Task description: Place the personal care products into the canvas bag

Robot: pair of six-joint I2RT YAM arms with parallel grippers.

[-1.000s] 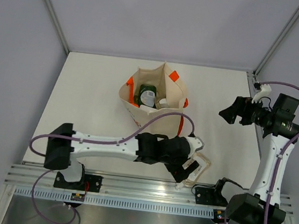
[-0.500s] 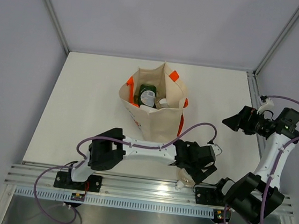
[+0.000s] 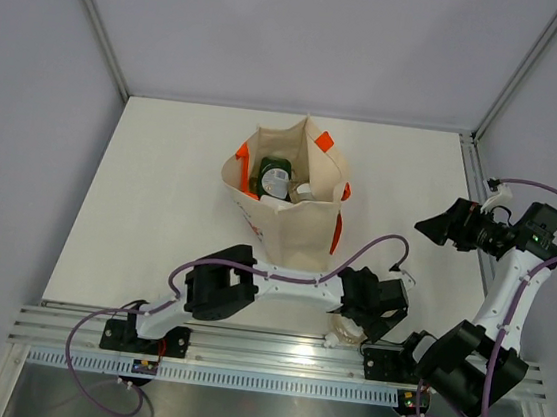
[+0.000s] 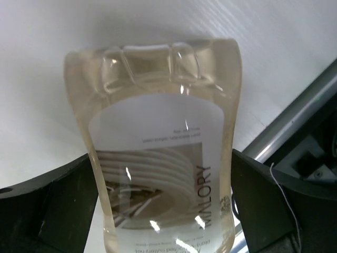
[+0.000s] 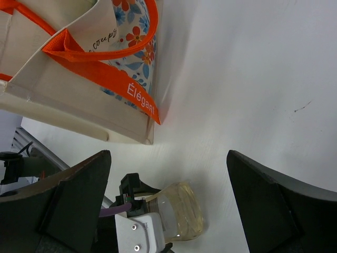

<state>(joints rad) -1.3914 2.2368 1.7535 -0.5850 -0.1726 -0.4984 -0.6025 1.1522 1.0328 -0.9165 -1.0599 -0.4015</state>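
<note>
- One refill pouch [image 4: 158,121] is out on the table [image 3: 158,205], near-right, close to the near-edge rail [image 3: 273,344]; lies flat, label up.
- Canvas bag [image 3: 296,233] stands upright mid-table, far-left of the pouch, well apart; mouth open, green bottle [image 3: 271,167] + other items visible inside.
- Step in hand, prob.: pick up the pouch w/ the left gripper [image 4: 160,205].
- To do it well: come straight down, keep the pouch centred btwn the fingers, close across the mid-body, not the soft end.
- Pouch looks soft + liquid-filled, so likely to sag or slip; squeeze firm, not hard.
- Lift clear of the rail before swinging toward the bag mouth.
- Left gripper: jaws fully wide, one finger each side of the pouch; can't tell if they touch its sides; nothing gripped yet.
- Right gripper [image 3: 433,226]: up at the right side of the table, jaws wide, holds nothing, touches nothing.
</note>
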